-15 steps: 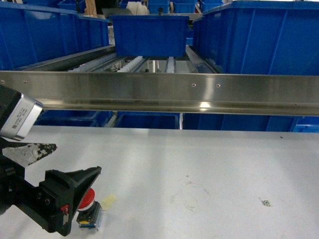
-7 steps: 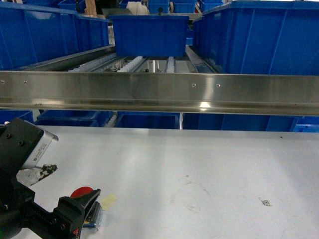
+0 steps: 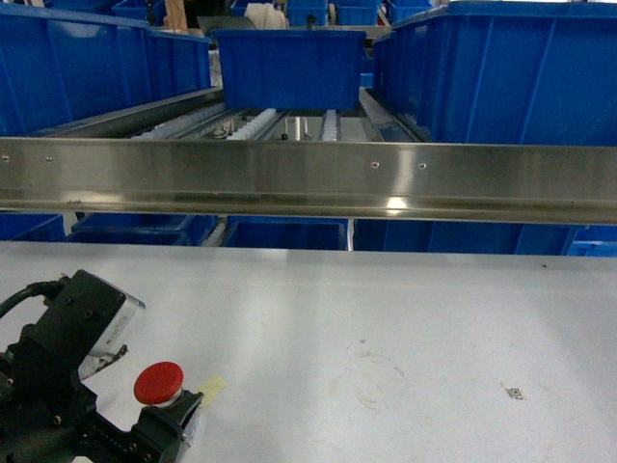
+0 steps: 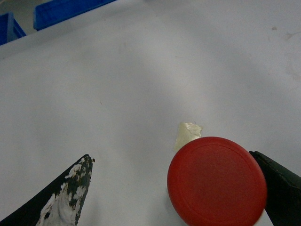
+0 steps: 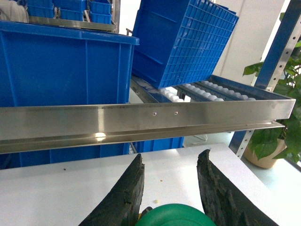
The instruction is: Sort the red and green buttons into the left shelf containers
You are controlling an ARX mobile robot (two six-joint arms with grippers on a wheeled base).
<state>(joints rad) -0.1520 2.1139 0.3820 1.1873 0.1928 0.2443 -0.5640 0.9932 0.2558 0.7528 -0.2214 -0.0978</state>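
The red button (image 3: pixel 158 383) stands upright on the white table (image 3: pixel 405 318) at the front left. My left gripper (image 3: pixel 145 417) is down around it and open. In the left wrist view the red button's cap (image 4: pixel 217 181) lies against the right finger, far from the paint-flecked left finger (image 4: pixel 66 197). My right gripper (image 5: pixel 170 165) is outside the head view; it is shut on the green button, whose green cap (image 5: pixel 176 216) sits deep between its dark fingers, above the table. Blue containers (image 3: pixel 87 72) stand on the shelf's left side.
A steel rail (image 3: pixel 308 178) fronts the roller shelf (image 3: pixel 280 123), with a blue bin (image 3: pixel 287 68) at centre and a large one (image 3: pixel 501 72) at right. A tape scrap (image 3: pixel 211 388) lies beside the red button. A potted plant (image 5: pixel 277 136) stands past the table's right edge.
My left arm has dropped lower and swung in over the red button. Its fingers now straddle the button, and the red cap shows fully. The button has not moved.
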